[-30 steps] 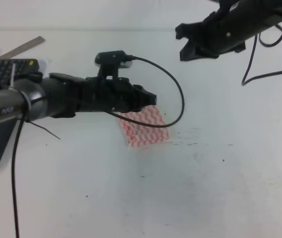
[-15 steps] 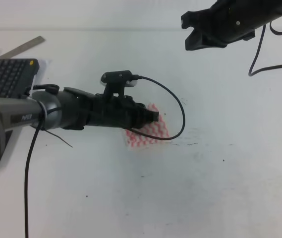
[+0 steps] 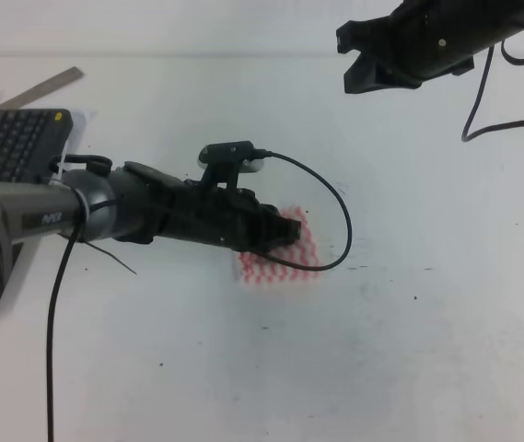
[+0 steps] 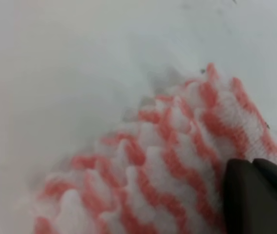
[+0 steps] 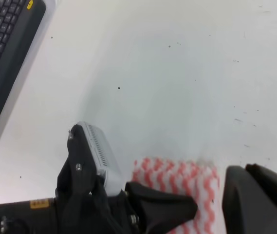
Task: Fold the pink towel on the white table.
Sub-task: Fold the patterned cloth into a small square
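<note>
The pink towel (image 3: pixel 285 265) lies folded into a small striped rectangle near the middle of the white table (image 3: pixel 427 331). My left gripper (image 3: pixel 294 230) reaches in from the left, low over the towel's upper edge. Its jaws look closed together, tips resting on the cloth. The left wrist view shows the wavy stripes of the towel (image 4: pixel 167 165) up close, with dark fingertips (image 4: pixel 255 195) at the lower right. My right gripper (image 3: pixel 352 63) hangs high at the back right, jaws closed and holding nothing. From the right wrist view the towel (image 5: pixel 177 175) shows beside the left arm's camera (image 5: pixel 97 156).
A dark grey keyboard (image 3: pixel 8 143) lies at the left edge, also seen in the right wrist view as the keyboard (image 5: pixel 2 53). A metal ruler (image 3: pixel 40 89) lies behind it. Black cables (image 3: pixel 340 221) loop off both arms. Small dark specks dot the table.
My left gripper has moved right and dropped onto the towel, covering more of it. The right arm rose slightly a second ago and has held still since.
</note>
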Controlling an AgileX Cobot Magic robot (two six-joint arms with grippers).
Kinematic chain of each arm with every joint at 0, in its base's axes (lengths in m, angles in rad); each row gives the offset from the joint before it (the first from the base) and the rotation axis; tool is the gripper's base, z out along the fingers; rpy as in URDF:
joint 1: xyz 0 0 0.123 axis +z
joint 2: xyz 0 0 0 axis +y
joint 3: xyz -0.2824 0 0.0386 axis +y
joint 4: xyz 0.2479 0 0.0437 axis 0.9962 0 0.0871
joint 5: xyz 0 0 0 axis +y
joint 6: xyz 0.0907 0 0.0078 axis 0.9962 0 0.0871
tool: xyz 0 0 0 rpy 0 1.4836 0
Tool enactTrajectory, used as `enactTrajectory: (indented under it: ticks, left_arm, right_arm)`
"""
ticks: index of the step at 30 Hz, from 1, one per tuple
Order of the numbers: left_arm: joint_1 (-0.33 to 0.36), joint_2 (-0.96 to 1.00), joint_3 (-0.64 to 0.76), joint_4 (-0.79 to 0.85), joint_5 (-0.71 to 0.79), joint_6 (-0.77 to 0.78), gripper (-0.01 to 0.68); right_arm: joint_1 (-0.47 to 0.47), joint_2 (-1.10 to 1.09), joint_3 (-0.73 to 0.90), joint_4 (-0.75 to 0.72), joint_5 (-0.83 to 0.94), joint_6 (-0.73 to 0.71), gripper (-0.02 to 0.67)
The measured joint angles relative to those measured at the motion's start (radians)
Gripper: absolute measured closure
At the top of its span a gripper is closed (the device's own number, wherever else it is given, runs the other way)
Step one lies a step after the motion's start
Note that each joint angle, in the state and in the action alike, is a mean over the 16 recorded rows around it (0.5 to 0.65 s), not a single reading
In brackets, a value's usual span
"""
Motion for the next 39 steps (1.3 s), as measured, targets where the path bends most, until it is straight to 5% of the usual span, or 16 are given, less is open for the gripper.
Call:
enactTrajectory:
  ticks: [16, 28, 35, 39]
  left_arm:
    - [0.002, -0.078, -0.001, 0.015, 0.033, 0.008, 0.669]
    - [0.094, -0.174, -0.039, -0.016, 0.181, 0.027, 0.489]
    - [0.184, -0.247, -0.056, 0.002, 0.285, 0.014, 0.516]
    - [0.215, -0.338, -0.037, 0.029, 0.27, 0.011, 0.597]
  right_arm:
    - [0.0, -0.002, 0.0, 0.002, 0.0, 0.0, 0.668]
    - [0.0, -0.034, 0.0, 0.005, 0.016, -0.018, 0.667]
    - [0.0, -0.115, 0.03, -0.001, 0.029, -0.035, 0.667]
    - [0.0, -0.203, 0.096, -0.014, 0.014, -0.042, 0.667]
